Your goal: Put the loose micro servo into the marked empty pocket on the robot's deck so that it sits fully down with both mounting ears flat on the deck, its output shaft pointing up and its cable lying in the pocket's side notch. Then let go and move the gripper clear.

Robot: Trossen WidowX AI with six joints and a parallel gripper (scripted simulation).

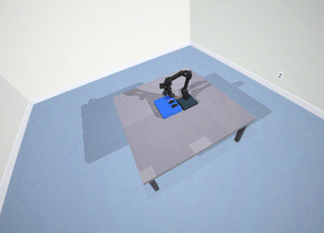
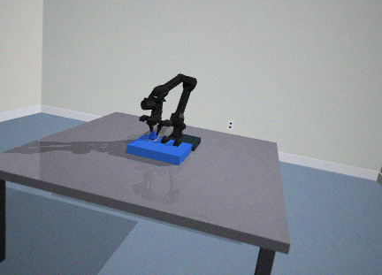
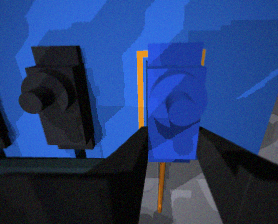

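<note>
Over the orange-outlined spot on the blue deck (image 1: 165, 110) (image 2: 155, 151) (image 3: 117, 22), we have the blue micro servo (image 1: 169, 98) (image 2: 153, 136) (image 3: 175, 112) grasped between the fingers of our tool (image 2: 153, 132) (image 3: 170, 132). From the wrist, its long axis runs forward from the fingertips, roughly in line with the orange marking (image 3: 140, 90); the body lies ahead of and between them, shaft side facing the camera. The marking shows along its left and only as a sliver at its upper right, so we judge that a slight sideways correction may be needed before pressing down. We cannot tell how deep it sits. An orange cable (image 3: 161, 187) trails from the near end. Our single arm (image 1: 176, 76) (image 2: 170, 86) arches up from its base, elbow high, with the wrist bent so the tool points steeply down at the deck.
</note>
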